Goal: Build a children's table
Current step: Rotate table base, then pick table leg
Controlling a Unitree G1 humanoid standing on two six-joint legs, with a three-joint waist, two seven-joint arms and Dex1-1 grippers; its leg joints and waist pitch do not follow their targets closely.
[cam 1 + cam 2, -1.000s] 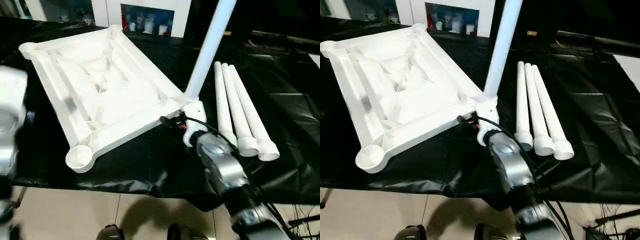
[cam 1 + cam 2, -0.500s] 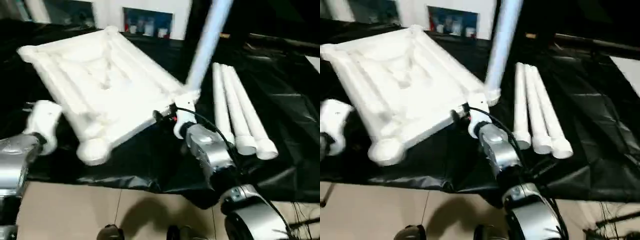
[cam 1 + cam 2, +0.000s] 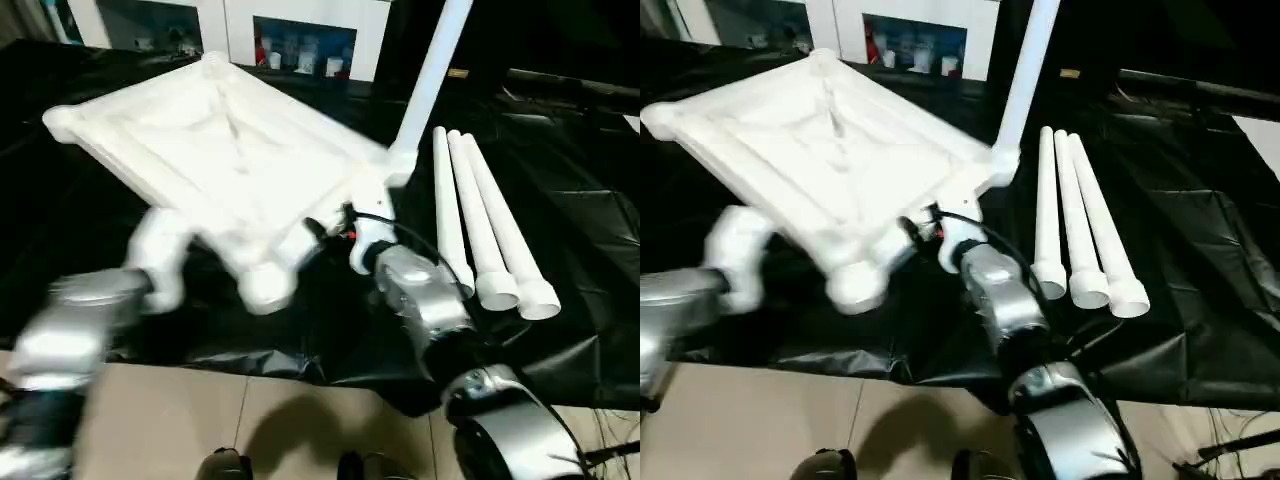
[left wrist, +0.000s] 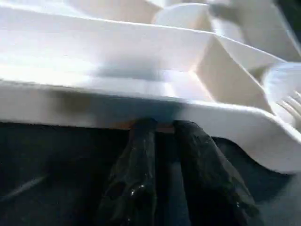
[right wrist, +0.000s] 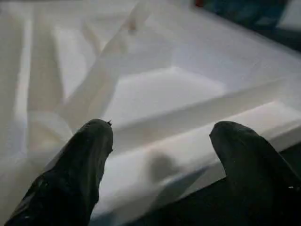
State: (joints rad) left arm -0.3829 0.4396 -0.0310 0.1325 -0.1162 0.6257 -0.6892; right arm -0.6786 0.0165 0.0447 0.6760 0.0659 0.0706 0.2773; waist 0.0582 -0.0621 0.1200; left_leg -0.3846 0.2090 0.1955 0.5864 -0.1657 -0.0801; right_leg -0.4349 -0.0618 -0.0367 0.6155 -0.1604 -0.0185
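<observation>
Black plastic sheeting covering the bench, white ribbed tabletop lying on it, one leg standing socketed, three legs beside, left gripper fingers nearly together at the rim, right gripper fingers spread apart, shelving showing behind.

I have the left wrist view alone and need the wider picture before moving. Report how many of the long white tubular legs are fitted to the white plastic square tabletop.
Observer: One white tubular leg stands upright in the right-hand corner socket of the white ribbed plastic tabletop.
Operator: Give me the other legs.
Observer: Three loose legs lie side by side on the black sheet, to the right of the tabletop.
Operator: Now the right gripper.
Observer: The right gripper is open, its fingers spread wide, facing the tabletop's rim.
</observation>
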